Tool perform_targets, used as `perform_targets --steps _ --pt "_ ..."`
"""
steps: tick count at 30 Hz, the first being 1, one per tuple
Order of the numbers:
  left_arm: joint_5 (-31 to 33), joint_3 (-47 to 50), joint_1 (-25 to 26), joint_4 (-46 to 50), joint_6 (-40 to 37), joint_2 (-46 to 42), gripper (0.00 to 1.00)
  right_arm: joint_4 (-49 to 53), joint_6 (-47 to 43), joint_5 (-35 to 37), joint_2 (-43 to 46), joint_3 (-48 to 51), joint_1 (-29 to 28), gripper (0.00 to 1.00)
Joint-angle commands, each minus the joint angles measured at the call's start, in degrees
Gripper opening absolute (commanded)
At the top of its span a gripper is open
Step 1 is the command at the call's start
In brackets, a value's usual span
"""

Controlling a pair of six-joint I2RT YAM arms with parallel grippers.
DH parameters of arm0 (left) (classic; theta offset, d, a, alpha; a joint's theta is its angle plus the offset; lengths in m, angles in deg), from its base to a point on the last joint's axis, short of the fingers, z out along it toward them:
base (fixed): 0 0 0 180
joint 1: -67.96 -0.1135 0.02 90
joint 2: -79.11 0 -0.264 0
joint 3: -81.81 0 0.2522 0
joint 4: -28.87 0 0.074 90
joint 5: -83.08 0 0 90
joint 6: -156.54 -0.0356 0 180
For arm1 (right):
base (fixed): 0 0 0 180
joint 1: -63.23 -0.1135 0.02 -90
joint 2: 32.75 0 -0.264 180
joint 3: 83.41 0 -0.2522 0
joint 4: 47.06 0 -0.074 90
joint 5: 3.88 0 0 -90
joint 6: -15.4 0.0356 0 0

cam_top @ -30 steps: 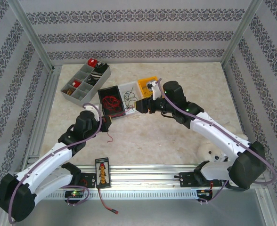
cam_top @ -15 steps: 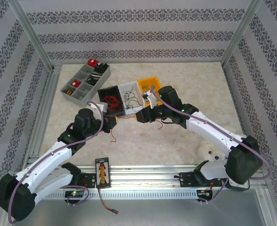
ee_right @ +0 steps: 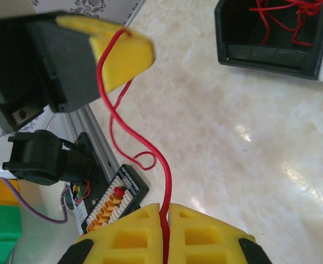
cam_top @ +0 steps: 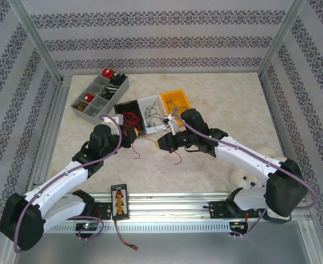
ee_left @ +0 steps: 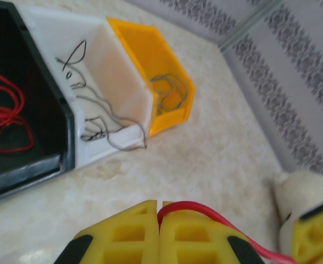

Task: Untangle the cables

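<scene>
At far left, on the table (cam_top: 227,93), the grey organizer (cam_top: 117,94) stands well apart from the work. The left gripper (cam_top: 134,136) hangs just in front of the bins, and its wrist view shows its yellow fingers (ee_left: 123,234) pressed fully together on one end of a red wire (ee_right: 168,184). Behind it sit the three bins side by side: the black bin (ee_right: 266,58) holds loose red wires (ee_left: 7,118), the white bin (ee_left: 123,71) holds black wires (ee_left: 104,124), and the yellow bin (ee_left: 145,49) holds a few bluish wires (ee_left: 170,91). The red wire runs rightward from the left gripper, nearly straight with a small loop in its left tail, to the right gripper (cam_top: 160,144), whose fingers (ee_right: 205,236) are likewise clamped tight on it. Both grippers are close together above bare table, near the black bin, with short red tails dangling below each. Near the front rail lies a small board (cam_top: 118,201). Judging by the sorted bins, the step in hand is drawing one red strand out straight between the two arms. The next move likely calls for one gripper to let go, so the strand hangs from the other, which can carry it over the black bin and drop it without snagging the loop.
</scene>
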Motion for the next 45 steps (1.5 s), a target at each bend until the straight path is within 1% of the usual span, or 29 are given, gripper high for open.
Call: perform_targets --steps 1,3,6,8,10,11,12,15,23,27,33,40,45 --pt "4.35 1.6 0.18 -16.24 13.49 3.13 0.0 -8.86 4.62 2.36 -3.83 1.03 -2.74 0.0" --pt "7.41 1.78 0.83 -19.34 17.81 4.83 0.0 -12.03 5.95 3.3 -5.84 0.3 -4.46 0.01" --pt "10.0 1.14 1.25 -20.16 20.37 5.47 0.0 -11.92 4.77 3.76 -7.96 -2.57 -6.3 0.01" --pt "10.95 0.32 1.27 -19.17 20.89 5.06 0.0 -11.32 3.98 3.78 -9.14 -3.97 -6.82 0.05" --pt "10.91 -0.99 1.21 -16.76 20.75 4.55 0.0 -10.92 3.81 5.22 -9.84 -4.53 -6.8 0.17" --pt "10.57 -1.69 1.25 -15.81 20.51 4.42 0.0 -10.89 3.7 6.09 -9.93 -4.64 -6.78 0.27" --pt "10.21 -2.11 1.25 -15.07 20.38 4.23 0.0 -10.93 3.7 6.93 -9.96 -4.63 -6.78 0.33" --pt "9.85 -2.18 1.28 -14.07 20.7 3.76 0.0 -10.89 3.74 7.35 -10.31 -4.66 -6.79 0.38" --pt "8.63 -0.83 1.21 -16.68 23.38 4.05 0.0 -10.09 3.08 9.16 -10.97 -4.99 -6.88 0.42" --pt "7.41 -1.29 1.24 -17.01 24.8 4.53 0.0 -8.93 1.59 12.39 -11.07 -6.21 -6.79 0.47" --pt "8.16 -2.1 1.23 -12.55 24.25 3.22 0.0 -4.92 -1.58 19.06 -9.52 -7.52 -6.18 0.52" --pt "7.0 -2.26 1.21 -12.18 24.85 4.09 0.0 -0.98 -4.36 21.88 -9.49 -8.94 -6.41 0.54" --pt "6.43 -3.49 1.22 -9.59 24.84 5.09 0.0 1.42 -7.21 24.03 -9.32 -10.38 -7.02 0.57"
